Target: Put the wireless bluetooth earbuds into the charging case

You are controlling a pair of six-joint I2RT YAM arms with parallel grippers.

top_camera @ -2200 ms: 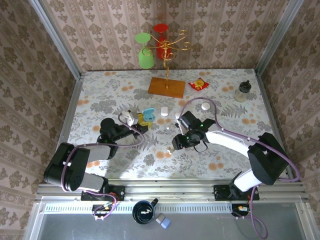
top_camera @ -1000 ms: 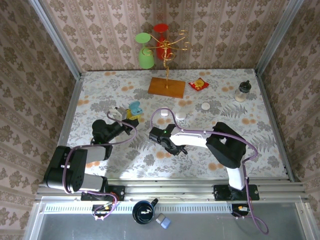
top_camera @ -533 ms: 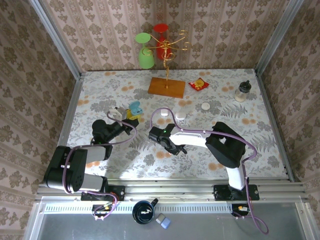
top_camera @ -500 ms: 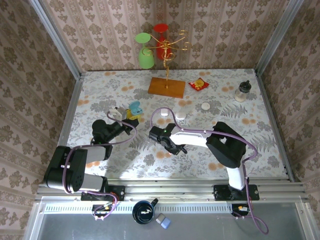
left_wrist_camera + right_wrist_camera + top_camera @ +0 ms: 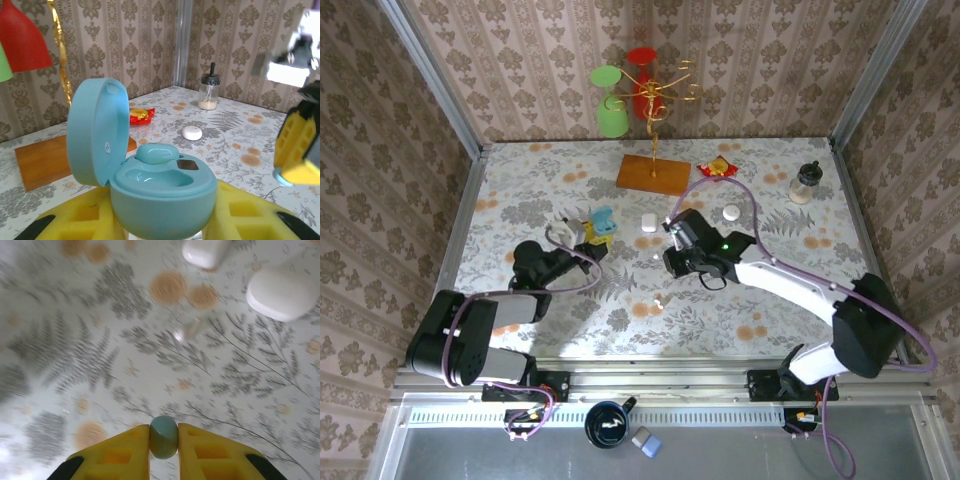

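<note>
The floral-patterned table (image 5: 520,195) is bordered at its far centre by a gold stand on a wooden base (image 5: 653,174), from which a red cup (image 5: 642,62) and a green cup (image 5: 610,115) are hung. A shaker jar (image 5: 806,182) is set at the far right, and a red snack packet (image 5: 717,168) lies right of the wooden base.

At left centre, the blue charging case (image 5: 160,192) is clamped between the yellow fingers of the left gripper (image 5: 165,227). It is held with its lid raised upright, and one pale-blue seated earbud (image 5: 156,152) is lodged in it.

To its right, the right gripper (image 5: 163,440) is clenched on a second pale-blue earbud (image 5: 163,436) above the cloth. Between the two grippers a white case (image 5: 648,222) lies on the table; a rounder white case (image 5: 731,212) lies further right. A loose white earbud (image 5: 658,303) rests on the near side of the right gripper.
</note>
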